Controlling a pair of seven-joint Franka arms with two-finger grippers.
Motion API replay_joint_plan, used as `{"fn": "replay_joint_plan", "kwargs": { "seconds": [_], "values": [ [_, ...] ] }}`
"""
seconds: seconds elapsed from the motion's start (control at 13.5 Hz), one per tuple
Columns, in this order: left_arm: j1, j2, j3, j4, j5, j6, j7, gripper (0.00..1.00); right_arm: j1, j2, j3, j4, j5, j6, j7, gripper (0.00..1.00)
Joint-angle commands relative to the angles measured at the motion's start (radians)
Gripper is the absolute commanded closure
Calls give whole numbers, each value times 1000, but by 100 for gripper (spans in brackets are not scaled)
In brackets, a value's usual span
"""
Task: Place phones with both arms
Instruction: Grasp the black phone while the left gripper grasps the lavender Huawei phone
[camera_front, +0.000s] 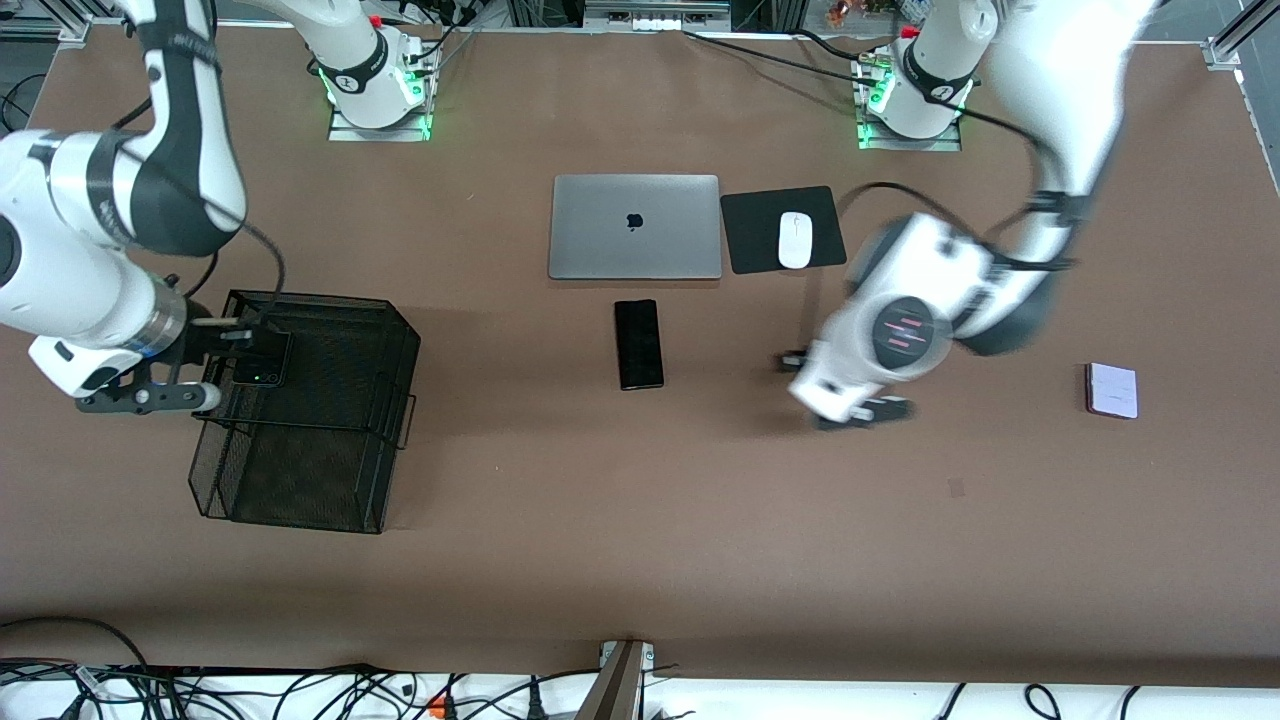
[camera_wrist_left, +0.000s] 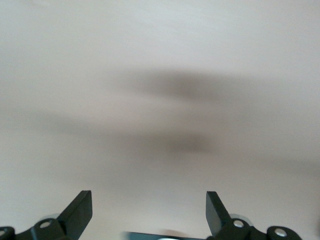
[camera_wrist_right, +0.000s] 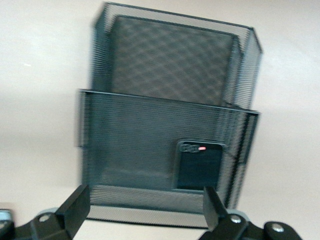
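A squarish black phone (camera_front: 262, 358) (camera_wrist_right: 199, 165) lies in a black mesh basket (camera_front: 310, 470) (camera_wrist_right: 130, 140) toward the right arm's end of the table. My right gripper (camera_front: 225, 365) (camera_wrist_right: 145, 200) hangs open over that basket's rim, holding nothing. A long slim black phone (camera_front: 638, 343) lies on the table near the middle, nearer the front camera than the laptop. A pale lilac folded phone (camera_front: 1112, 390) lies toward the left arm's end. My left gripper (camera_front: 838, 390) (camera_wrist_left: 149, 205) is open and empty over bare table between those two phones, its arm blurred.
A shut silver laptop (camera_front: 635, 227) lies in the middle of the table, farther from the front camera than the slim phone. Beside it a white mouse (camera_front: 795, 240) rests on a black pad (camera_front: 745, 235). Cables run along the table edge nearest the front camera.
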Motion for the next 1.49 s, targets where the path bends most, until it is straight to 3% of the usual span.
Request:
{"fn": "replay_joint_plan", "kwargs": {
  "seconds": [0.0, 0.15, 0.3, 0.52, 0.82, 1.41],
  "values": [
    [171, -20, -12, -29, 98, -23, 258, 0, 100, 11, 68, 54, 7, -51, 202, 0],
    [323, -12, -14, -38, 110, 6, 329, 0, 163, 45, 159, 64, 19, -33, 317, 0],
    [411, 5, -12, -55, 200, 66, 465, 0, 189, 149, 268, 154, 71, -2, 408, 0],
    [544, 9, -14, -115, 233, 205, 649, 0, 226, 308, 374, 255, 75, 108, 490, 0],
    [724, 51, -14, -274, 236, 575, 886, 0, 310, 437, 376, 236, 76, 321, 508, 0],
    [790, 126, -15, -290, 233, 635, 886, 0, 338, 542, 376, 159, 78, 516, 507, 0]
  ]
}}
